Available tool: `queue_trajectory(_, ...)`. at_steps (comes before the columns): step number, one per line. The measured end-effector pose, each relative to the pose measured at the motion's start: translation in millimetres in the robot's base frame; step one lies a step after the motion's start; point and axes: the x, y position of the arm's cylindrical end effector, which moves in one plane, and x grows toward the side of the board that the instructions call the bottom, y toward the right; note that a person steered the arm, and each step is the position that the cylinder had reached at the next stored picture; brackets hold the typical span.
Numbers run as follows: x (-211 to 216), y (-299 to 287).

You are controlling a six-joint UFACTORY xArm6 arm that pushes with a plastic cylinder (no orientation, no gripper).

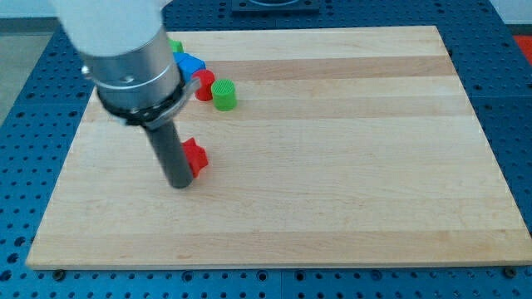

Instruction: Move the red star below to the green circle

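Note:
The red star (195,155) lies on the wooden board (332,166) at the view's left, well below the green circle (224,95), a short green cylinder near the view's top left. My tip (180,184) stands on the board just left of and slightly below the red star, touching or almost touching it. The rod and the arm's grey body hide part of the star's left side and part of the blocks at the top left.
A red block (204,85) sits just left of the green circle. A blue block (189,63) and another green block (176,46) lie above it, partly hidden by the arm. A blue perforated table (33,149) surrounds the board.

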Motion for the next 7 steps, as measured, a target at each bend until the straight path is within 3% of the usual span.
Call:
queue_trajectory(2,-31,16)
queue_trajectory(4,-26,-58)
queue_trajectory(7,-61,-12)
